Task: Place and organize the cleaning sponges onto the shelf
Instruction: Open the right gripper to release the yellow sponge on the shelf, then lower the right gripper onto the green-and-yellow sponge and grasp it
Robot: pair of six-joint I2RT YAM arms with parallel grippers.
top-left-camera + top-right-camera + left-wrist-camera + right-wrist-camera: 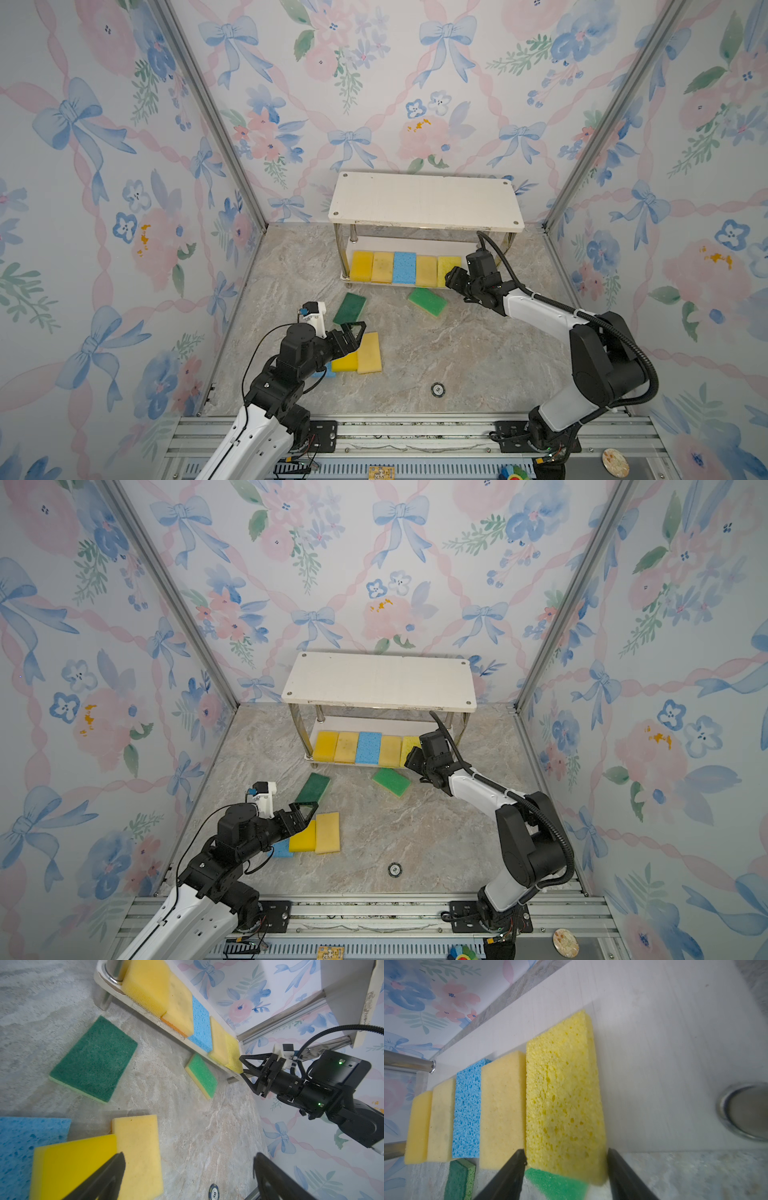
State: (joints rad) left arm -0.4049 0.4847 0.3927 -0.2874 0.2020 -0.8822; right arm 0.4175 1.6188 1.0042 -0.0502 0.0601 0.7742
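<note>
Tool (566,1154) jaws apart, flanking end yellow sponge (562,1095) of row on shelf (654,1043).

The shelf (424,199) is white on chrome legs, its lower board carrying a deep yellow sponge (361,266), a pale tan sponge (382,267), a pitted blue sponge (404,268) and a lemon sponge (449,262). Before the shelf, a dark green scourer (350,308) lies on the grey-beige marbled tabletop (457,353); behind it is wallpaper (415,83) of blue bows and pink ribbons.
</note>
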